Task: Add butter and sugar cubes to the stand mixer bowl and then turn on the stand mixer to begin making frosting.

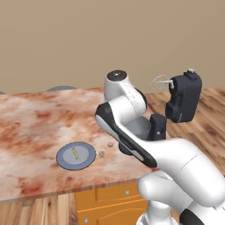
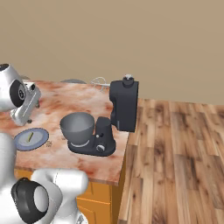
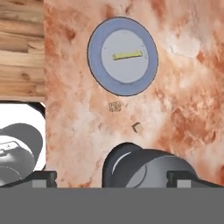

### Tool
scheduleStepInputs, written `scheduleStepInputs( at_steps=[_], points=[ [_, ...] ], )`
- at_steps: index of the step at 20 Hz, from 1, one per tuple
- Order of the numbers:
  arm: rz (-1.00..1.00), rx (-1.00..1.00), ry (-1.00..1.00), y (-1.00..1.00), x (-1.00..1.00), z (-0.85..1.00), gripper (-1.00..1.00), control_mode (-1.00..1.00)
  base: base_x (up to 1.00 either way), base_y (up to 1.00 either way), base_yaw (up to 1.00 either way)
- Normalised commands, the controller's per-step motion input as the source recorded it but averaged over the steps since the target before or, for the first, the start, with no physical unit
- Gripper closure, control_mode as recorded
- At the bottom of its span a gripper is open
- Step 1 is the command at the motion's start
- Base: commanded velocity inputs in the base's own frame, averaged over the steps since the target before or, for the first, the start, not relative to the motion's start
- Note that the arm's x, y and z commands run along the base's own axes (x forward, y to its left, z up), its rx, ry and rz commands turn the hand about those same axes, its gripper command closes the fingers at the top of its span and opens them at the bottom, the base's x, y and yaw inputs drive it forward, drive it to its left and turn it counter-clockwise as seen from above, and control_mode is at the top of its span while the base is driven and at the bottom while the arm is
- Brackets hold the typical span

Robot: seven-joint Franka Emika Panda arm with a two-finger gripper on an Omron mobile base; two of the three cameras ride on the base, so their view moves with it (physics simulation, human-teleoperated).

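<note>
The tabletop (image 1: 35,118) carries everything, and its size is the first hazard: the mixer (image 2: 124,107) stands at the right end near the front corner, head tilted up and whisk (image 2: 99,82) sticking out behind, so a wide swing of the arm could strike the raised head or shove the base toward the edge. The bowl (image 2: 77,127) sits in the mixer's cradle, open at the top and seemingly empty; anything released off-centre or from too high would likely bounce off its rim onto the tabletop. The plate (image 1: 75,156) lies near the front edge, well left of the mixer, and a push on its rim could slide it off. The hand (image 3: 112,179) hovers above the tabletop beside the bowl with its fingers fully apart, holding nothing. The butter (image 3: 127,55) lies in the middle of the plate; it is thin and flat, so a grab could slip or scrape the plate instead. The two sugar cubes (image 3: 114,106) lie on the bare tabletop between plate and bowl, close together, and wide fingers could nudge one away while closing on the other.
</note>
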Motion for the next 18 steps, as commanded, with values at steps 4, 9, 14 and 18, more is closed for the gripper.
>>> scheduleStepInputs(
  at_steps=[4,9,14,18],
  points=[
    [0.26,-0.19,0.11,0.0,0.29,-0.44,-1.0,-1.0,0.0,0.0,0.0],
    [0.16,-0.3,0.13,0.06,0.22,-0.4,-1.0,-1.0,0.0,0.0,0.0],
    [0.09,-0.17,0.04,0.03,0.17,-0.23,-1.0,-1.0,0.0,0.0,0.0],
    [0.07,-0.07,0.0,0.0,0.16,-0.14,-1.0,-1.0,0.0,0.0,0.0]
  ],
)
